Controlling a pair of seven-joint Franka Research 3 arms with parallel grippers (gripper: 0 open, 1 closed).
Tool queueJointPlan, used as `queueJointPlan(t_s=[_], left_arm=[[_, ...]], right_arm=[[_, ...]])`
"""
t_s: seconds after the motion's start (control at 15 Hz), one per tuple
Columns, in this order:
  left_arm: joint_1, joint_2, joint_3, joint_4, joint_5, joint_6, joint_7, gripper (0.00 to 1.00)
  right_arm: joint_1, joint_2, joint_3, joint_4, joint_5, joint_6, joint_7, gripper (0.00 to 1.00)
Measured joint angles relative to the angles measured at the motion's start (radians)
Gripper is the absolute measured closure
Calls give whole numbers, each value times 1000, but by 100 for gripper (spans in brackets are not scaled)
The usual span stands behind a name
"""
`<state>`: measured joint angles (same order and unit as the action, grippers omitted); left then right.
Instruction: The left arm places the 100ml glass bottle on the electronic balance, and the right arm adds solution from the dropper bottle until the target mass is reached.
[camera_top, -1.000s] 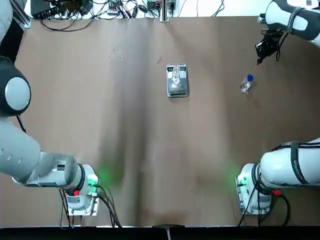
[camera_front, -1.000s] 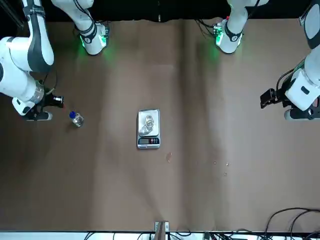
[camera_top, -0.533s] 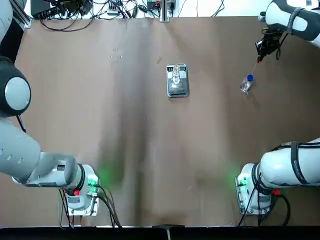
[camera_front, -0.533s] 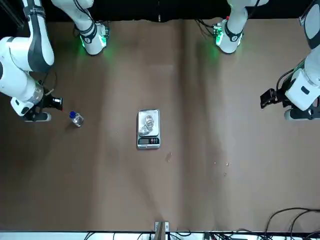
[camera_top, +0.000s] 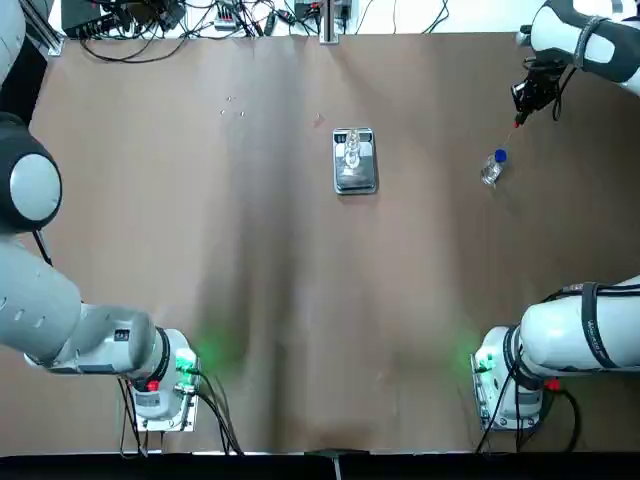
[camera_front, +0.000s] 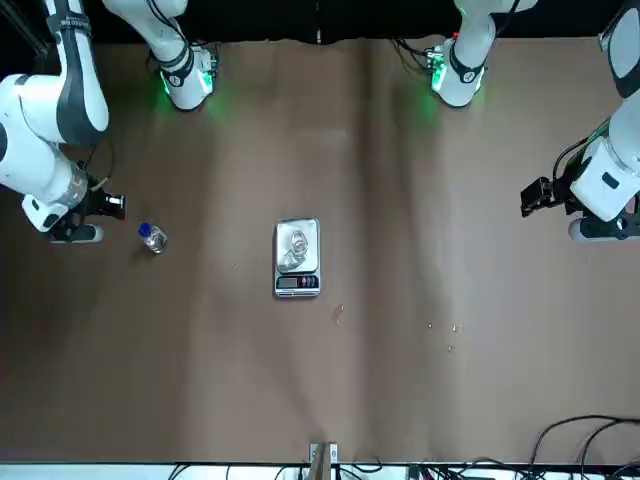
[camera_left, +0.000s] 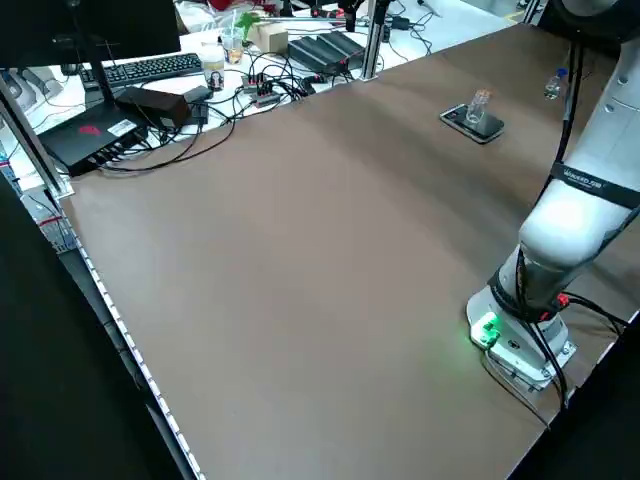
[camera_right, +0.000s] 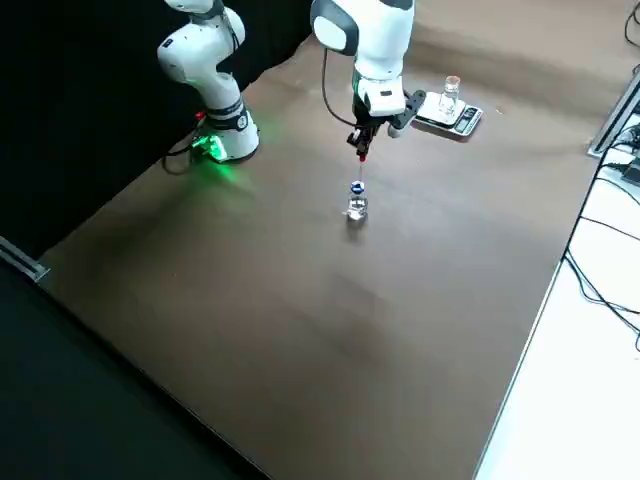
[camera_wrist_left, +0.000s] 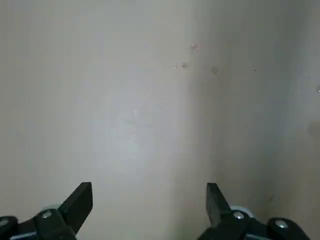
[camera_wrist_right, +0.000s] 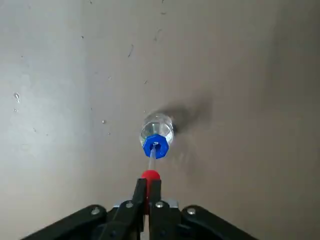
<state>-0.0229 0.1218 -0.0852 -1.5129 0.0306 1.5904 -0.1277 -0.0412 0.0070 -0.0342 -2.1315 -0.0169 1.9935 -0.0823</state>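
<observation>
The electronic balance lies mid-table toward the far edge, and the clear 100ml glass bottle stands upright on its plate. The dropper bottle, with a blue collar, stands on the table to the right. Above it my right gripper is shut on the red dropper bulb. The thin glass tube points down at the collar; I cannot tell whether its tip is inside. My left gripper hangs open over bare table at the far left, holding nothing.
Cables, a keyboard and boxes crowd the far edge beyond the table. Both arm bases glow green at the near edge. A few small specks lie left of the balance.
The right gripper has shifted slightly toward the far edge with the dropper held. The balance, both bottles and the left arm are unchanged.
</observation>
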Motion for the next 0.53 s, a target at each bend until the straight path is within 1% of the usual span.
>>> queueJointPlan(t_s=[0.53], left_arm=[[0,4,0,0,0,0,0,0]], right_arm=[[-1,0,0,-13,0,0,0,94]])
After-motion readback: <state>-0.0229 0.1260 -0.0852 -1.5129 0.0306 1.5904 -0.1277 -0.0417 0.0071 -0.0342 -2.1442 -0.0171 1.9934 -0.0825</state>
